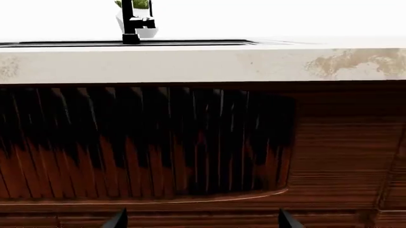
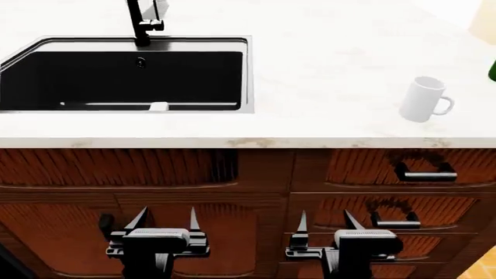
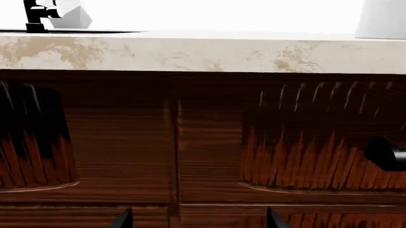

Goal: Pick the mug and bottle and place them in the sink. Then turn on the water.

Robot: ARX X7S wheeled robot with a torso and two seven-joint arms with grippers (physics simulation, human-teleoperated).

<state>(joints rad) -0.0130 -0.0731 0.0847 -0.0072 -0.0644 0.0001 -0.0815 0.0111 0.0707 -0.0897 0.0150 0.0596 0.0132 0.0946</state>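
The white mug [image 2: 423,99] stands upright on the pale counter at the right, handle to the right; its side also shows in the right wrist view [image 3: 381,19]. Only a dark green sliver of the bottle [image 2: 492,71] shows at the head view's right edge. The black sink [image 2: 124,78] with its black faucet [image 2: 142,23] is at the back left; the faucet also shows in the left wrist view [image 1: 131,23]. No water runs. My left gripper [image 2: 165,220] and right gripper [image 2: 324,221] are both open and empty, low in front of the cabinet, below the counter.
The counter's front edge [image 2: 248,142] overhangs wooden cabinet doors and drawers with black handles [image 2: 424,174]. A small white block [image 2: 158,106] lies at the sink's front wall. A white planter with a green plant [image 1: 140,14] stands behind the faucet.
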